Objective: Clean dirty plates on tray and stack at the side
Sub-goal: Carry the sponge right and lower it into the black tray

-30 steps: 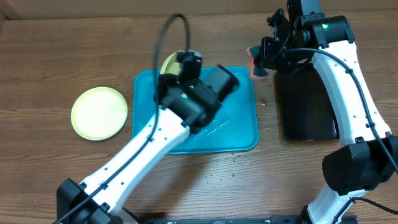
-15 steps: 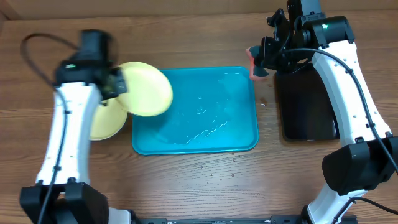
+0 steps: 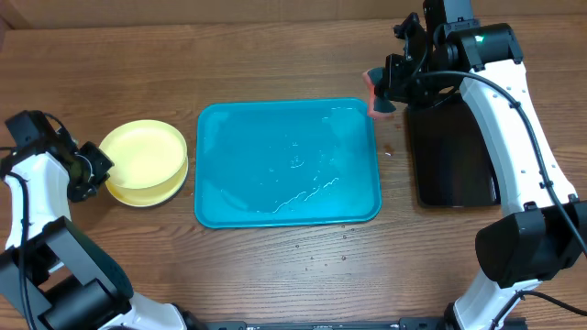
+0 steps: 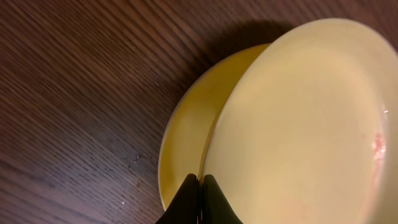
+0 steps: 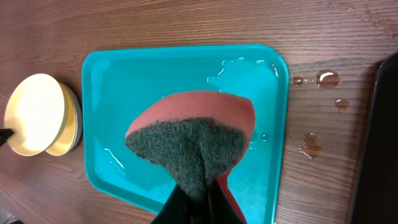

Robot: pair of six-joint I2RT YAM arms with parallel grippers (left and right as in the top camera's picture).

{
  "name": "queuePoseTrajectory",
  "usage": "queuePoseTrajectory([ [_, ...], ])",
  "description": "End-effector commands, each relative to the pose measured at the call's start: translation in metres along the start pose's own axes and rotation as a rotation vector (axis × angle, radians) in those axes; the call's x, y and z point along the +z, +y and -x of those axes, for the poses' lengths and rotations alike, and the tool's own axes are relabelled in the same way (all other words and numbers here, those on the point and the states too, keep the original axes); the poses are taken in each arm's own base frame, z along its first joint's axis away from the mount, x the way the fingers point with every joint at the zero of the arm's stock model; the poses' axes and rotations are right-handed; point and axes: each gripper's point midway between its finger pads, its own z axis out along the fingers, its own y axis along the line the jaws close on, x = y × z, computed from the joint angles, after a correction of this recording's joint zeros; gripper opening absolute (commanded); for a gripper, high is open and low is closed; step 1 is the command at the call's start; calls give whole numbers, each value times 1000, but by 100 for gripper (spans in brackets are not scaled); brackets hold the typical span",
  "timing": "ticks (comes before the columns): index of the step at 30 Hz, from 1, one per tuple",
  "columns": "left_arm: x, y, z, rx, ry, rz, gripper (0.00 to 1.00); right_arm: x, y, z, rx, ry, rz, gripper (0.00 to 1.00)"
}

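Left hand: clamped shut on top plate at its near rim | Plate tilted over lower plate, on bench left of tray | Right hand: pinching sponge, well apart across tray.

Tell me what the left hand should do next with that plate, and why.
Probably lower it slightly and open. The left hand is shut on the rim of the top plate, which is offset over the lower plate beside the tray, and the tray holds no plates.
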Motion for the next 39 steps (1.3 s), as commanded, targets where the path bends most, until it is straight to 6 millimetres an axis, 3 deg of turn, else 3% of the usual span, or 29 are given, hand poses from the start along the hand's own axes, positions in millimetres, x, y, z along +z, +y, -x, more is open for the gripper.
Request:
queuePoseTrajectory([
  [1, 15, -3, -6, 10, 29, -30, 4, -1, 1, 2, -9, -11, -3, 4],
  [4, 21, -2, -6, 10, 35, -28, 4, -1, 1, 1, -7, -6, -4, 4],
  [9, 20, 0, -10, 36, 53, -17, 13, -1, 1, 0, -6, -3, -5, 4],
  [11, 18, 2, -17, 68, 77, -11, 11, -1, 1, 0, -6, -3, -5, 4],
  [14, 10, 4, -19, 94, 76, 8, 18, -1, 0, 0, -6, -4, -9, 4],
  [17, -7, 0, -15, 107, 36, 1, 21, -1, -4, 1, -5, -8, -30, 4],
  [22, -55, -16, -5, 143, -97, -33, 24, -2, -15, 2, 1, -16, -87, 4],
  [26, -96, -43, -8, 231, -198, -76, 29, -7, -34, 5, 19, -30, -168, 4],
  [30, -117, -81, -26, 338, -234, -133, 30, -19, -74, 7, 97, -57, -334, 4],
  [34, -119, -126, -53, 471, -213, -194, 27, -31, -118, 7, 209, -77, -497, 4],
  [39, -115, -176, -86, 621, -199, -246, 27, -25, -153, 3, 346, -57, -528, 4],
])
